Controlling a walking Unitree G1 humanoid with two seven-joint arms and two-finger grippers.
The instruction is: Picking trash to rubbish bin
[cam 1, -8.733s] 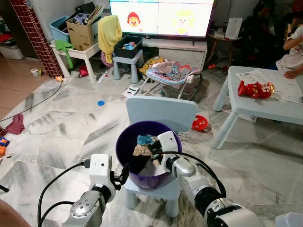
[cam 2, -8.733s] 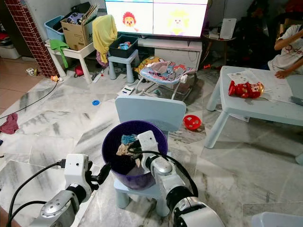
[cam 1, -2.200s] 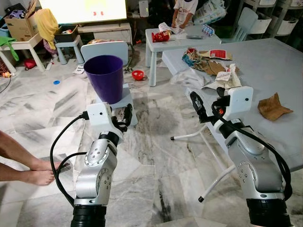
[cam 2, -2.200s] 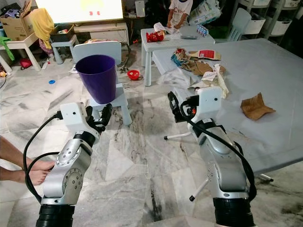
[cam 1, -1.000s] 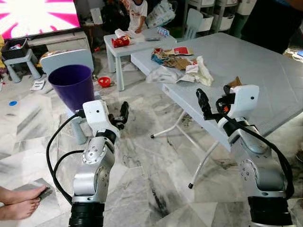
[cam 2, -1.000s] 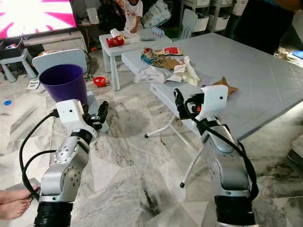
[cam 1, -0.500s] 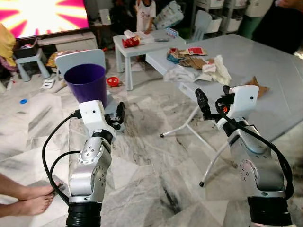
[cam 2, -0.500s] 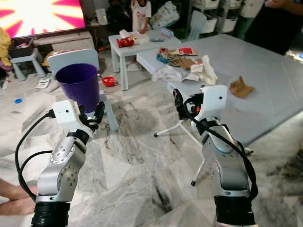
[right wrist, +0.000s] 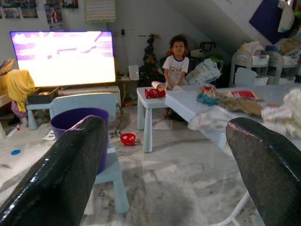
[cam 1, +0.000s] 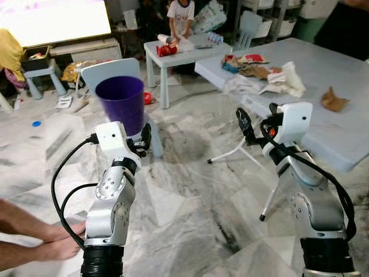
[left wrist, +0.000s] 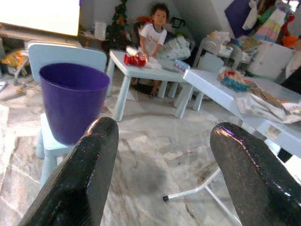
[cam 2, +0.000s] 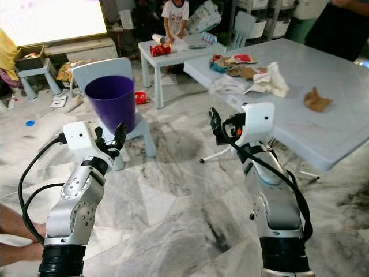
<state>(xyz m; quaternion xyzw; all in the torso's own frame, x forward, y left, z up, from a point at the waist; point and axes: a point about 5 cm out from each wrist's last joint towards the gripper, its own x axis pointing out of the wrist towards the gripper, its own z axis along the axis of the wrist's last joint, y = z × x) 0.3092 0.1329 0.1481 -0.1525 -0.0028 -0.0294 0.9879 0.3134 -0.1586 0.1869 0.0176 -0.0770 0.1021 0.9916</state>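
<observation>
while both grippers hang parted and empty, purple bin sits on chair; trash litters table

Your left gripper and right gripper are both raised in front of you, elbows bent, fingers spread apart and holding nothing.

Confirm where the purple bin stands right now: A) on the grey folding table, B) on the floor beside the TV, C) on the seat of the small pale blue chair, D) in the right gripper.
C: the purple bin stands on the seat of the small pale blue chair, beyond the left gripper, whose fingers hold nothing.
</observation>
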